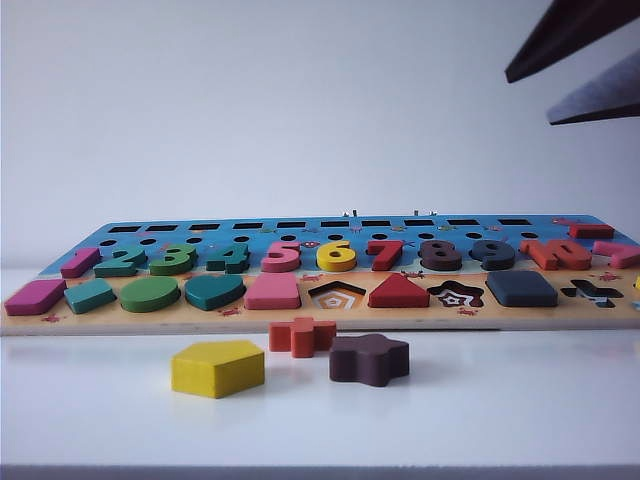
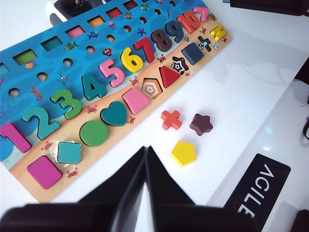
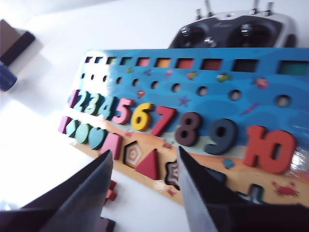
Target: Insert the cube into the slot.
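The navy-blue cube (image 1: 520, 288) (image 2: 192, 53) lies flat in the puzzle board's (image 1: 300, 225) front row of shapes, between the star cutout (image 1: 456, 294) and the cross cutout (image 1: 590, 292). It covers the slot, so none of the slot's floor shows. My right gripper (image 1: 528, 100) (image 3: 144, 151) hangs high above the right end of the board, open, with nothing between its fingers. My left gripper (image 2: 146, 151) is shut with its tips together and empty. It hovers over the white table in front of the board, near the yellow pentagon (image 2: 183, 153). It is out of the exterior view.
Three loose pieces lie on the table before the board: the yellow pentagon (image 1: 217, 367), an orange cross (image 1: 301, 336) and a maroon flower-shaped block (image 1: 369, 359). The pentagon cutout (image 1: 336, 294) stands unfilled. A remote controller (image 3: 231, 29) sits behind the board.
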